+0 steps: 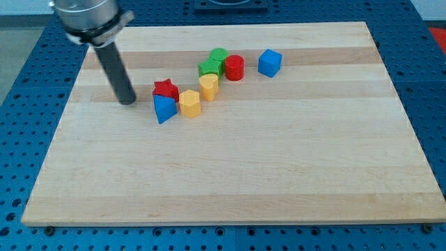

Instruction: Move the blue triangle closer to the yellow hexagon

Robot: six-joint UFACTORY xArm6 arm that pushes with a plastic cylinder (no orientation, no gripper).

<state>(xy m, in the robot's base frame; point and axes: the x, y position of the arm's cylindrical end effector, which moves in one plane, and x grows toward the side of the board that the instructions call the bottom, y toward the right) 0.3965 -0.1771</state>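
The blue triangle point(164, 109) lies on the wooden board left of centre, its right side close against the yellow hexagon point(189, 103). A red star point(166, 89) sits just above the triangle, touching it. My tip point(127, 102) rests on the board to the left of the blue triangle, a short gap away and not touching it. The rod rises up and to the left to the arm's metal end at the view's top left.
A yellow heart-like block point(208, 86) sits up and right of the hexagon. Behind it stand a green block point(209, 68), a second green block point(219, 56) and a red cylinder point(234, 67). A blue cube point(269, 63) stands alone further right.
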